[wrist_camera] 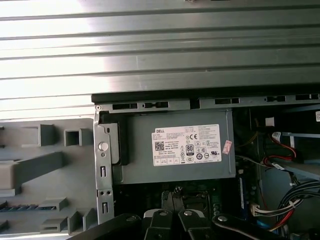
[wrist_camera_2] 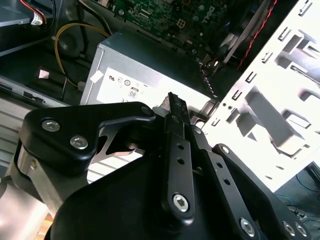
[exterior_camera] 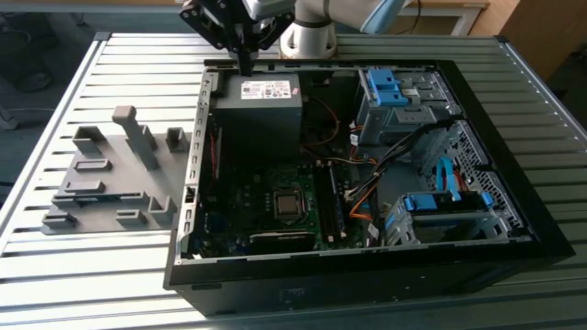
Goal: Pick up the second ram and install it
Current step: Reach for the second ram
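The second ram lies flat in a slot of the grey fixture on the exterior view's left, outside the computer case; it is a thin dark strip with a bluish tint. In the first wrist view the ram shows at the frame's edge. My gripper hangs over the far wall of the open case, above the grey power supply, well away from the ram. Its fingers stand together, shut, with nothing seen between them. In the first wrist view the gripper is above the power supply.
The open black case holds a motherboard, a dark memory stick seated in its slots, loose cables and blue-latched drive cages. Tall grey upright blocks stand on the fixture. The ribbed metal table surrounds everything.
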`<state>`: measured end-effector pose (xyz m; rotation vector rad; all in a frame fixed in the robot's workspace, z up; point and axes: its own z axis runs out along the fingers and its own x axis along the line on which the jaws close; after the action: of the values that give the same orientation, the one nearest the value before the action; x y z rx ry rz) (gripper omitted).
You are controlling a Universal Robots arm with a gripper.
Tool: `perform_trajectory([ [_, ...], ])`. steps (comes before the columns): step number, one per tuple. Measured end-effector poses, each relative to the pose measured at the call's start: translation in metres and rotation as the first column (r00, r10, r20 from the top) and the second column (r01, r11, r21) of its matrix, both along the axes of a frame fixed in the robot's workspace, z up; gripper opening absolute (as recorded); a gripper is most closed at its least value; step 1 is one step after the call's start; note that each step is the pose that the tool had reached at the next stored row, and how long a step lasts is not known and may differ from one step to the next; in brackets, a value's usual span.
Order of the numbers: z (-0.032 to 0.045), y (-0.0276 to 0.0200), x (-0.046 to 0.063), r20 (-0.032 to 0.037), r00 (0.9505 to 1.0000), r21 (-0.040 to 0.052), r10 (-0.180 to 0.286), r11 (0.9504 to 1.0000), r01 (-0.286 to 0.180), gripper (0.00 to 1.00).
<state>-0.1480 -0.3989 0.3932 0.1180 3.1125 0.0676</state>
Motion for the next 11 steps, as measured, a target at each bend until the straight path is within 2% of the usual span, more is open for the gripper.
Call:
perform_trajectory([
  [11,0.0,0.0,-0.0049,0.0,1.0,0.0,0.0,1.0,0.0,0.11],
])
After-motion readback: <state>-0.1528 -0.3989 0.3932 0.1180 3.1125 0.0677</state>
